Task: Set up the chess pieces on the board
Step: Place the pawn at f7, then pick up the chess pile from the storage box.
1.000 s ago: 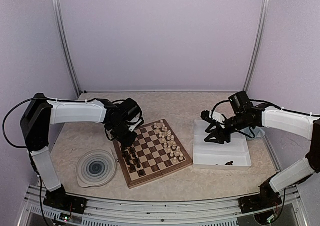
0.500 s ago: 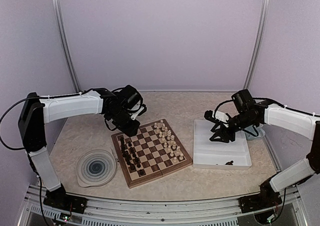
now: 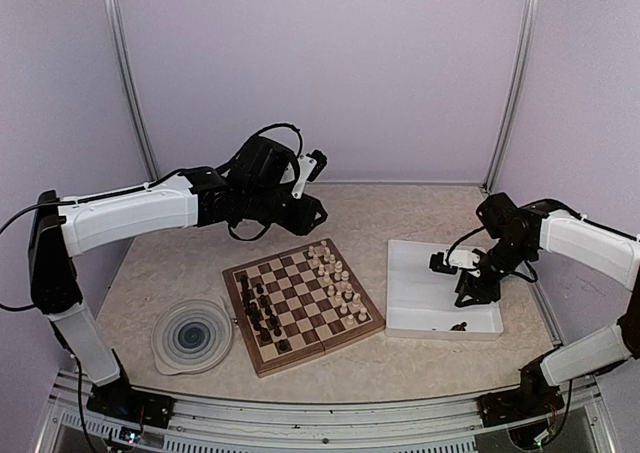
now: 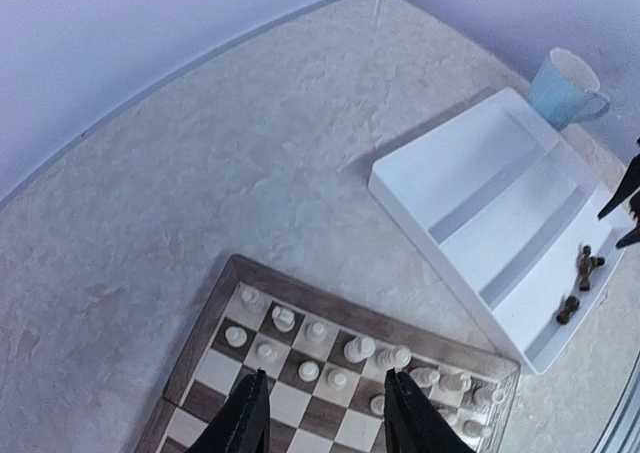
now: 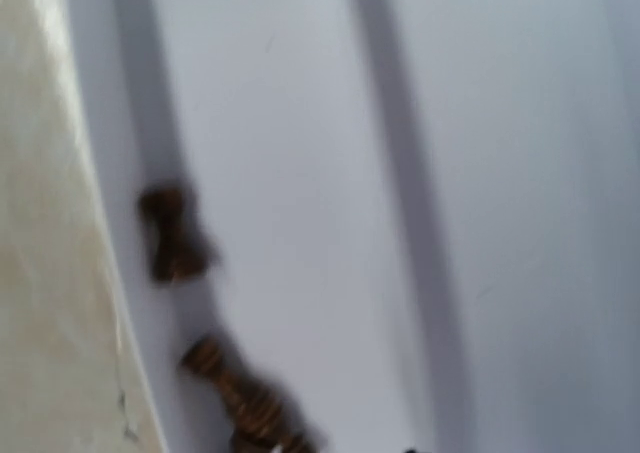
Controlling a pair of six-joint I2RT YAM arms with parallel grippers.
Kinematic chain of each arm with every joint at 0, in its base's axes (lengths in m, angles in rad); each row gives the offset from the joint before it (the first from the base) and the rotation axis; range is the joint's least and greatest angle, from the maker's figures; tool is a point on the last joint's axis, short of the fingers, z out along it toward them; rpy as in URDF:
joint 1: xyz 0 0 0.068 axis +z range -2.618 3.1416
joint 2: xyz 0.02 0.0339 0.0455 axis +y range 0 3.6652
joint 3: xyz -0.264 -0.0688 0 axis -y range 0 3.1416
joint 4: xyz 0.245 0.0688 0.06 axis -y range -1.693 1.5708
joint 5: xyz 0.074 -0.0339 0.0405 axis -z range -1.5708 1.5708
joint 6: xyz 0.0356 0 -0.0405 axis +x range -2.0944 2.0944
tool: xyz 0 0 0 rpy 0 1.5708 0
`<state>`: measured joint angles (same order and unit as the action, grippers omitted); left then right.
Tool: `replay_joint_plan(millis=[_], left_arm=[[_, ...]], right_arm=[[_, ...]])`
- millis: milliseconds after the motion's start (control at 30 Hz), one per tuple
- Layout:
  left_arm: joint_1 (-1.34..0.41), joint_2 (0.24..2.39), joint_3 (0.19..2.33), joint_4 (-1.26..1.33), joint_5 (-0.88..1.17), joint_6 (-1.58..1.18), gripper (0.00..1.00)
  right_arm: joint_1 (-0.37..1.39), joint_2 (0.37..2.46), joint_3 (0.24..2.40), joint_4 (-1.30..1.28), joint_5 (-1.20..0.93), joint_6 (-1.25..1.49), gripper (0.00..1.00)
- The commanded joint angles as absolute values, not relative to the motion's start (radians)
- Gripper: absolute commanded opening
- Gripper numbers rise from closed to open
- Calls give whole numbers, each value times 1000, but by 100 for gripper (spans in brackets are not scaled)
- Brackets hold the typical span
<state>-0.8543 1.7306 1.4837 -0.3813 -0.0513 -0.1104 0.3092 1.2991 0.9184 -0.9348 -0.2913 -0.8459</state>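
My left gripper (image 4: 325,385), released, hangs over the board (image 4: 218,371) on the beige marbled table (image 4: 200,173); lilac walls (image 3: 320,73) stand behind. My right gripper (image 3: 472,295) is partly open.

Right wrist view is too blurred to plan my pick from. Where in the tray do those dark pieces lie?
Observer: The dark pieces lie in the tray's compartment nearer the arm bases, close to its front wall.
Operator: Is the right gripper over them?
Observer: Not quite. The right gripper hangs over the tray a little behind them, apart from them.
Operator: Is the left arm anywhere near?
Observer: No. The left gripper is open and empty, raised above the far edge of the board, well away from the tray.
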Motion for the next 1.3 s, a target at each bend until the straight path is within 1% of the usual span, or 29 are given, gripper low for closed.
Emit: replay_joint_plan(millis=[0,200,633,733,1067,1133,1267], left_arm=[[-849,1761,1500,-227,27,-153,40],[-854,1826,1551,-259,44,-151,40],[-854,1827,1543,-268,51,-146,40],[-854,1830,1541,-264,60,-146,40],[-853,1846,1543,-237,96,-149,40],[-852,1854,1548,-234,108,-152,40],[-852,1865,1553,-230,123,-152,40]], right_arm=[[301,1297,834,-989,-231,-931,35],[301,1328,792,-929,-195,-970,35],[301,1455,758,-829,-131,-1049,36],[301,1492,753,-813,-129,-1052,34],[301,1545,779,-797,-168,-1047,22],[301,1548,789,-798,-177,-1038,24],[301,1537,810,-799,-189,-1034,33]])
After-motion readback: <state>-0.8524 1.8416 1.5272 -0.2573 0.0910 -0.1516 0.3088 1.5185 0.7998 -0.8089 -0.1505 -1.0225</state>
